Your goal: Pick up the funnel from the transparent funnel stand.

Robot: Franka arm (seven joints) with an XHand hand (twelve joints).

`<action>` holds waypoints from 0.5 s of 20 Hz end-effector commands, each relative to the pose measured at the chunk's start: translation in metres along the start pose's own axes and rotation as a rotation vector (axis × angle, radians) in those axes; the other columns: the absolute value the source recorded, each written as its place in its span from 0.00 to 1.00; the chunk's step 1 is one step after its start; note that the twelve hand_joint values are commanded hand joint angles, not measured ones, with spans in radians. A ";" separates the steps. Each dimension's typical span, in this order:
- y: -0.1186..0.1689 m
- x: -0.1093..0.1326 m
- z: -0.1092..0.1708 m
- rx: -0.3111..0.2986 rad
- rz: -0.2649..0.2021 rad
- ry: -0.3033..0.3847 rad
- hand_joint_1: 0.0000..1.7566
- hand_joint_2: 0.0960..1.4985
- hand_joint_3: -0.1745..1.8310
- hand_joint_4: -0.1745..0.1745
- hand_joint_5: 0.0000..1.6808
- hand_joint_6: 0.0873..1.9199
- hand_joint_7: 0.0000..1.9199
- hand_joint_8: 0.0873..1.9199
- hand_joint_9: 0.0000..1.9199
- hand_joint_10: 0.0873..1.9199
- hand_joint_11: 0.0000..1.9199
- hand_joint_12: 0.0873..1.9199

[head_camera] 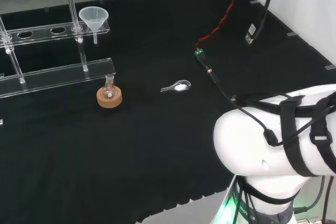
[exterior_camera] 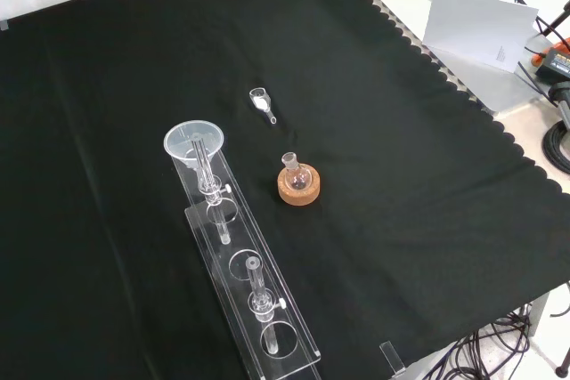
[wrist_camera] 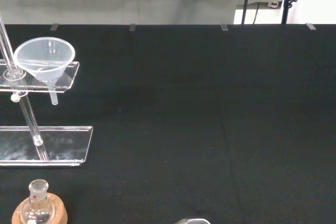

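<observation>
Funnel (head_camera: 94, 17) seated upright in the end hole of the clear stand (head_camera: 58, 74), spout hanging below the top plate. Small flask (head_camera: 109, 91) on a cork ring (head_camera: 109, 98) just beside the stand's base; small scoop (head_camera: 177, 86) lies apart on the counter (head_camera: 157, 145). Robot hand's state: cannot tell
</observation>
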State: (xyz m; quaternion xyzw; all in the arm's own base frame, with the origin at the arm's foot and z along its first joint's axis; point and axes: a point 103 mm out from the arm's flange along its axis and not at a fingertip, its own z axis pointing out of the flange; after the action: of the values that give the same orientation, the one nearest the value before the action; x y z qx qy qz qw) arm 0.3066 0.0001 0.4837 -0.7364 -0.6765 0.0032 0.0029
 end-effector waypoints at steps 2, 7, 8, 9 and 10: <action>0.008 -0.003 0.001 -0.004 -0.014 -0.004 0.11 0.30 0.22 0.66 0.00 0.00 0.00 0.00 0.00 0.00 0.00 0.00; 0.025 0.020 -0.001 -0.016 -0.032 -0.031 0.11 0.34 0.16 0.65 0.00 0.00 0.00 0.00 0.00 0.00 0.00 0.00; 0.028 0.026 -0.001 -0.016 -0.028 -0.043 0.11 0.34 0.16 0.65 0.00 0.00 0.00 0.00 0.00 0.00 0.00 0.00; 0.032 0.028 -0.001 -0.019 -0.031 -0.049 0.11 0.34 0.15 0.64 0.00 0.00 0.00 0.00 0.00 0.00 0.00 0.00; 0.039 0.028 0.000 -0.018 -0.040 -0.046 0.11 0.35 0.15 0.64 0.00 0.00 0.00 0.00 0.00 0.00 0.00 0.00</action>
State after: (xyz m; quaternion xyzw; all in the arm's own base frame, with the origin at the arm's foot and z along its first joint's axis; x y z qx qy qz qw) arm 0.3231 0.0023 0.4836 -0.7264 -0.6872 0.0064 -0.0058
